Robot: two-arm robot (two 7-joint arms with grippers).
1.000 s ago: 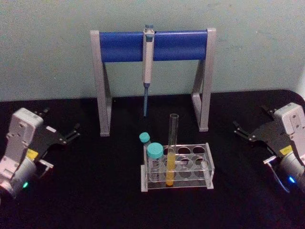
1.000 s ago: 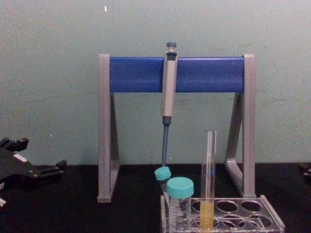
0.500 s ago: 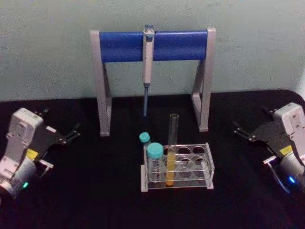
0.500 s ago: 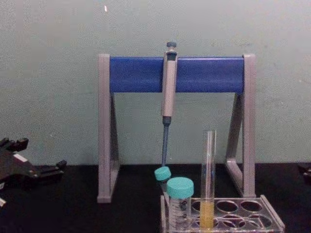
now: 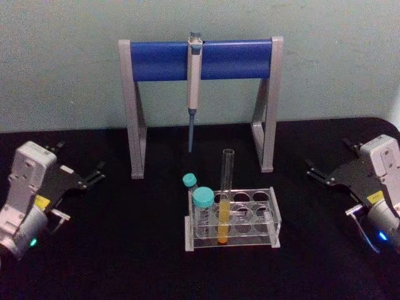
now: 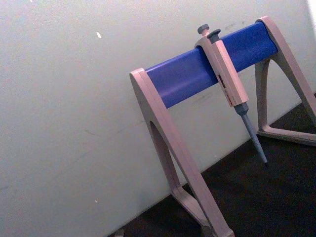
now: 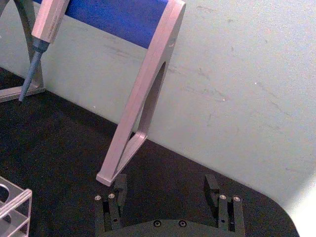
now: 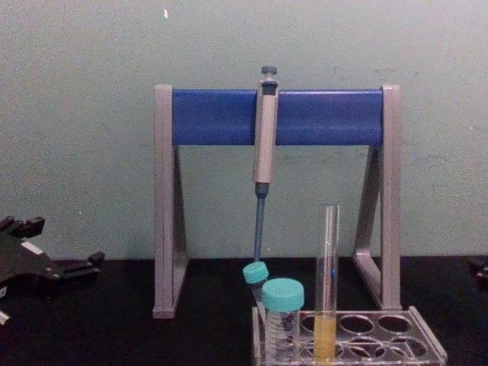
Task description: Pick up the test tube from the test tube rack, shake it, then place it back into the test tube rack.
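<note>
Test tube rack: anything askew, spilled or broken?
Only the rear teal-capped tube leans; the front teal-capped tube and the test tube stand upright in the test tube rack. No spill visible. The left gripper and right gripper sit open at the sides.

A black table [image 5: 125,250] carries two things. A clear rack [image 5: 262,232] stands about midway between the left gripper [image 5: 80,159] and the right gripper [image 5: 328,156], a little nearer the robot than their fingertips. A grey-and-blue stand [image 5: 156,60] stands beyond the rack, its front feet about level with the grippers' fingertips.
</note>
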